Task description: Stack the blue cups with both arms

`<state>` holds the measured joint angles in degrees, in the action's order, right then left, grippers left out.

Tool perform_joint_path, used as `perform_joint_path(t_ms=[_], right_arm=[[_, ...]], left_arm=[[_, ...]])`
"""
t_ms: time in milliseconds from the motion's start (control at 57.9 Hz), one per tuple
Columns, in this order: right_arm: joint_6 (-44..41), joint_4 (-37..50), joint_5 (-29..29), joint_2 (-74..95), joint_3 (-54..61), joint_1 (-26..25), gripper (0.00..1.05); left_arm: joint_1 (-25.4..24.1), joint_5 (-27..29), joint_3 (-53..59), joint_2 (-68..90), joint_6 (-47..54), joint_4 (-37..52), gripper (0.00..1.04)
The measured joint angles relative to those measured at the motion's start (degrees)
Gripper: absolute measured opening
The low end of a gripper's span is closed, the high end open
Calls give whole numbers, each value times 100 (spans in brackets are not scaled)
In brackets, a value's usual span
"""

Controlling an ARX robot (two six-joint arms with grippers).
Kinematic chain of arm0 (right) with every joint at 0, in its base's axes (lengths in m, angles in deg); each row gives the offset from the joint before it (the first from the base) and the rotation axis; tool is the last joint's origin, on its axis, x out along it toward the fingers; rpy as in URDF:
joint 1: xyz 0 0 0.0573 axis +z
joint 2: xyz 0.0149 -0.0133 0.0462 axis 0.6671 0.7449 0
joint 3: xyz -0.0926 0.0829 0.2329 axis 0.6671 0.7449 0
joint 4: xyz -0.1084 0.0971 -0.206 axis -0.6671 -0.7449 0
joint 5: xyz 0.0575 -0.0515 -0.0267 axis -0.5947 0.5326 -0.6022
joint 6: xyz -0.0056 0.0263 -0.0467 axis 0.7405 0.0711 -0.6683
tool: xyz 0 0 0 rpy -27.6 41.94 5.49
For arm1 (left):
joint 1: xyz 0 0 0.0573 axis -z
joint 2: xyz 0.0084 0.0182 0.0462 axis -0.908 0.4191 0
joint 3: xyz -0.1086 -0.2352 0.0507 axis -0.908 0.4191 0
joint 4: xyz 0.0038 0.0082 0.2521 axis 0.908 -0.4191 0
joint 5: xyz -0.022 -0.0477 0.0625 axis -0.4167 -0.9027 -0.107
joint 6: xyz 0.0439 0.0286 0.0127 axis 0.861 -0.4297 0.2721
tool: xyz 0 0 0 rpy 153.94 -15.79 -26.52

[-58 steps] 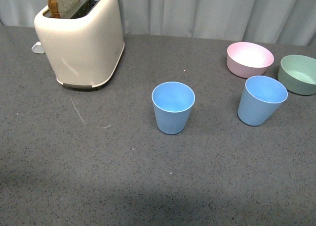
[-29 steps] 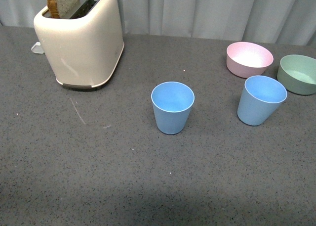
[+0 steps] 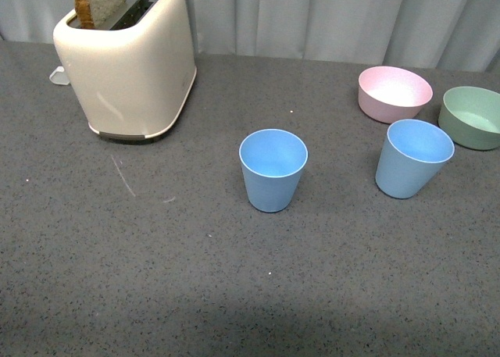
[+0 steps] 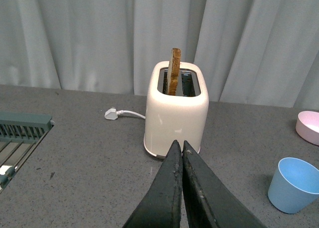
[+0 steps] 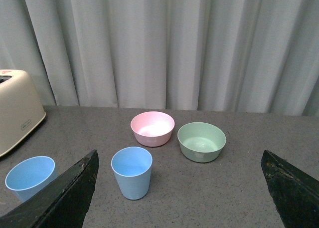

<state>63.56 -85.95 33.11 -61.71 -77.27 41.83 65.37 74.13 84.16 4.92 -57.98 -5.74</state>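
Observation:
Two light blue cups stand upright and apart on the grey table. One blue cup (image 3: 273, 169) is in the middle; it also shows in the left wrist view (image 4: 294, 184) and the right wrist view (image 5: 29, 176). The other blue cup (image 3: 412, 158) stands to the right, just in front of the bowls, and shows in the right wrist view (image 5: 131, 171). My left gripper (image 4: 179, 144) is shut and empty, in front of the toaster. My right gripper (image 5: 179, 155) is wide open and empty, set back from the right cup. Neither arm shows in the front view.
A cream toaster (image 3: 128, 60) with a slice of toast stands at the back left. A pink bowl (image 3: 394, 93) and a green bowl (image 3: 471, 116) sit at the back right. A white plug (image 4: 110, 113) lies left of the toaster. A grey rack (image 4: 22, 127) shows at the left wrist view's edge.

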Motion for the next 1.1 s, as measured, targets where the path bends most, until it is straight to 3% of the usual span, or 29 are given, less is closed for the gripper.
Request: perform_joint_path(t_ms=[362,449,639,1001,1105], right_arm=[[0,0,-2,0,0,0,95],[0,0,0,0,0,0,95],[0,0,0,0,0,0,95],[-7,-4,-9,2,0,0,95],[-1165,-157,-192,365,-50,-79,95]], left_arm=[[0,0,0,-629,0,-632,4],[0,-2,0,-1488,2,-1574,4],[0,-2,0,-1565,2,-1609,4],[0,-2,0,-1574,0,-1611,67],[0,-2,0,-1574,0,-1609,85]])
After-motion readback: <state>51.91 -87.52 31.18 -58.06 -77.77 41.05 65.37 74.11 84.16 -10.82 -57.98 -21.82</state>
